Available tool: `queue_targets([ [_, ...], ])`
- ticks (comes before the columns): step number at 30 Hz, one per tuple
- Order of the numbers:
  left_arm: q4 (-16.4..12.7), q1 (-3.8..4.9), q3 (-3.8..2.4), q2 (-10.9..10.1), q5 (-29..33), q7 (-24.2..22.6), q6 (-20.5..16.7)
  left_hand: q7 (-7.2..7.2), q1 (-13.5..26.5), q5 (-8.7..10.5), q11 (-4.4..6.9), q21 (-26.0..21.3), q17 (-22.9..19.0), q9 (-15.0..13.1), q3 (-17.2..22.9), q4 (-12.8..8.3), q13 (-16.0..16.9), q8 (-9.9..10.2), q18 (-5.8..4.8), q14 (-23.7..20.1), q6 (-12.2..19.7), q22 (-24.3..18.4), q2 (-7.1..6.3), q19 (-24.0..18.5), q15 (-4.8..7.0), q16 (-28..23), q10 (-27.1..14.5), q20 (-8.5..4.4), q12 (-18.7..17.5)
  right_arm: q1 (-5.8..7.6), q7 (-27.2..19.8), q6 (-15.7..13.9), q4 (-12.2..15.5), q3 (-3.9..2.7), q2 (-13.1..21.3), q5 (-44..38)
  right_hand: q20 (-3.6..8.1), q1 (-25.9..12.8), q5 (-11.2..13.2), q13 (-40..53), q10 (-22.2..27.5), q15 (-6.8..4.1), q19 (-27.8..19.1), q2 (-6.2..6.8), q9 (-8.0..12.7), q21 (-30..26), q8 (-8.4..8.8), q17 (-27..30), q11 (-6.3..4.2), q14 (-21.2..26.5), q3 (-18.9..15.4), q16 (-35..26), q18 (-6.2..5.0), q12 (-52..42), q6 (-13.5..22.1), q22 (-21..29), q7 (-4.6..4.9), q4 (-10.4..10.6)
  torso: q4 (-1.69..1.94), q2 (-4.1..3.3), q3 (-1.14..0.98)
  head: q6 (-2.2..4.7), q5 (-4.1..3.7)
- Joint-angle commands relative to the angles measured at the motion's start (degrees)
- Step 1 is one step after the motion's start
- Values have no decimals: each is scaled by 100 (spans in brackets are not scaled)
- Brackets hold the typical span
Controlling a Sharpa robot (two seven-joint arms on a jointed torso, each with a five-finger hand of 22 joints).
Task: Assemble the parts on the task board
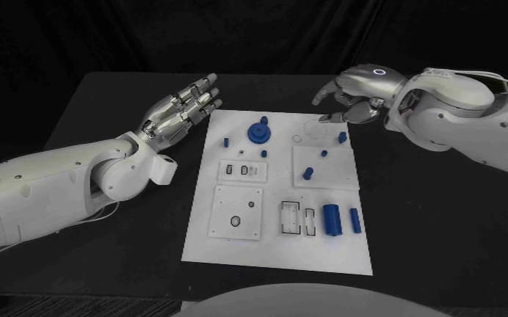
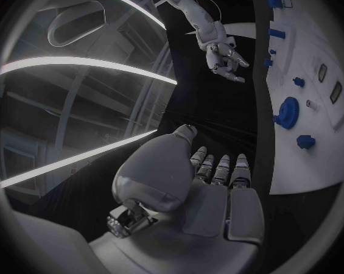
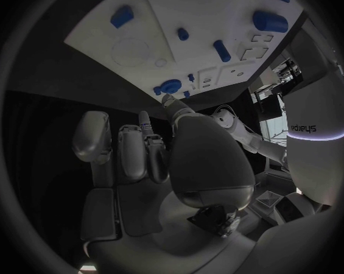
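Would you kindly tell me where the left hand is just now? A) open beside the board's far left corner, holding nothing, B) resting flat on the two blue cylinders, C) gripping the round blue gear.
A: the left hand hovers with fingers spread beside the task board, touching no part.

No legible text or labels except the word "sharpa" on the robot's body.
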State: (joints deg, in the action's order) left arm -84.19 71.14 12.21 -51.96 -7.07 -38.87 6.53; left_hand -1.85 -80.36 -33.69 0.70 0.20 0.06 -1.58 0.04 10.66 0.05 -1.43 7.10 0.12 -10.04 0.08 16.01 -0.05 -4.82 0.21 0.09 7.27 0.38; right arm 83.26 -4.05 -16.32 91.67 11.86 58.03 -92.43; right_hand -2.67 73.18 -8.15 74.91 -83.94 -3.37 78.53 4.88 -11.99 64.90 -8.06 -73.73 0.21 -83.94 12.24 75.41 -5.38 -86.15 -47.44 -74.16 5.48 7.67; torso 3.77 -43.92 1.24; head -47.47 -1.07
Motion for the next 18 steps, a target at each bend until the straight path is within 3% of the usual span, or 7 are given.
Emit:
queue_targets([
  [1,-10,-3,-5,7,4,-397,20,-28,44,-11,-44,-20,-6,-5,34,-11,-5,-39,-62,-12,-19,-8,-14,5,-47,-21,-9,47,-38,-137,249,-303,82,5,214,121,-9,-36,51,1090,-124,-19,23,8,-8,-34,7,96,-9,-145,-46,-88,-39,49,-16,10,3,14,-17,12,17,-5,-9],
  [5,-3,-5,-5,1,4,-396,26,-28,44,-11,-44,-20,-6,-5,34,-11,-5,-39,-62,-12,-19,-8,-14,5,-47,-21,-9,47,-38,-279,237,-449,70,6,393,151,-9,-43,107,1083,-120,-21,22,29,-6,-52,42,129,-9,-139,-90,-125,-42,56,20,11,3,57,-37,12,21,-28,-17],
  [9,-3,-9,-4,0,4,-397,29,-28,45,-11,-45,-20,-6,-5,42,-16,-5,-39,-62,-12,-19,-8,-15,5,-48,-21,-9,47,-38,-406,220,-556,2,7,471,163,-7,-43,133,1083,-122,-23,27,43,-6,-56,62,143,-12,-140,-115,-140,-42,57,42,8,0,80,-58,7,4,-39,-24],
  [13,-5,-12,-4,-10,4,-391,30,-28,45,-11,-45,-20,-6,-5,42,-16,-5,-39,-62,-12,-19,-8,-15,5,-48,-21,-9,47,-38,-516,232,-579,-102,8,472,168,-6,-46,144,1077,-117,-24,22,50,-9,-74,63,168,-12,-136,-127,-164,-45,63,37,17,0,92,-36,5,1,-52,-23],
  [16,-4,-13,-4,-13,4,-388,29,-29,45,-12,-46,-20,-6,-5,50,-21,-5,-38,-63,-12,-18,-8,-15,5,-48,-21,-9,48,-38,-566,250,-570,-165,8,455,169,-6,-47,152,1066,-104,-24,13,55,-12,-99,61,191,-12,-130,-135,-186,-51,75,30,31,1,101,-44,4,3,-63,-24],
  [18,-2,-14,-4,-11,4,-389,32,-29,45,-12,-46,-20,-6,-5,50,-21,-5,-38,-63,-12,-18,-8,-15,5,-48,-21,-9,48,-38,-593,260,-569,-199,8,441,170,-6,-54,180,1055,-93,-23,5,65,-16,-125,66,220,-11,-124,-157,-215,-55,87,27,42,3,127,-50,3,-8,-67,-18],
])
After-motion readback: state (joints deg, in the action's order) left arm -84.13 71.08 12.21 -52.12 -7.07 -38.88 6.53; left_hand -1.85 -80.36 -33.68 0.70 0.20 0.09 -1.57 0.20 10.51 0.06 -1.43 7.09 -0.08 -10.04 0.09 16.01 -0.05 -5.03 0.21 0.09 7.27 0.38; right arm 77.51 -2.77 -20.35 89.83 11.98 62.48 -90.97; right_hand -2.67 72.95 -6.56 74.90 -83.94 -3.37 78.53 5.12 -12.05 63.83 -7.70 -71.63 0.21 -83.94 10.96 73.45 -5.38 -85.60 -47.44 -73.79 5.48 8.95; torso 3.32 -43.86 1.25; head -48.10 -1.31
